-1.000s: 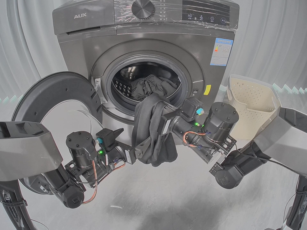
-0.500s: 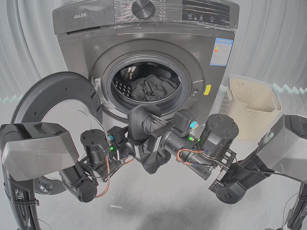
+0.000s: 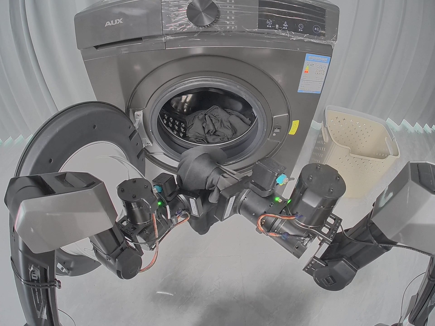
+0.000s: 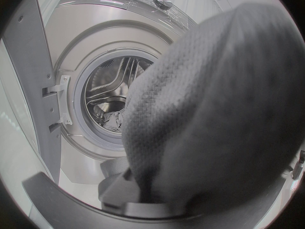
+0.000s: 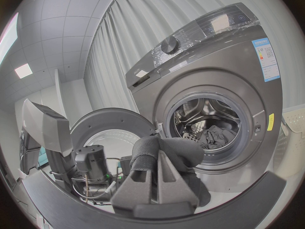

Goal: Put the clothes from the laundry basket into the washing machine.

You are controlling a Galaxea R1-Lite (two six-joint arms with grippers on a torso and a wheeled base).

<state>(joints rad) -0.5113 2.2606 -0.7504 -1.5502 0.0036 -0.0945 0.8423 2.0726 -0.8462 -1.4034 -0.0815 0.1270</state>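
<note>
Dark garment (image 3: pixel 199 170), bunched, clamped in the clenched right hand (image 5: pixel 154 166) and pressed against the left hand (image 3: pixel 201 209), whose grip cannot be told. Just beyond and above both hands: the open washing machine (image 3: pixel 204 69), its drum (image 3: pixel 181 105) holding crumpled dark clothes (image 3: pixel 213 123). Well outboard of the right hand: the laundry basket (image 3: pixel 358 141), beside the machine.

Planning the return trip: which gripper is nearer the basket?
Right. The right gripper holds the garment to the left of the basket; the left gripper is farther left, nearer the open door.
</note>
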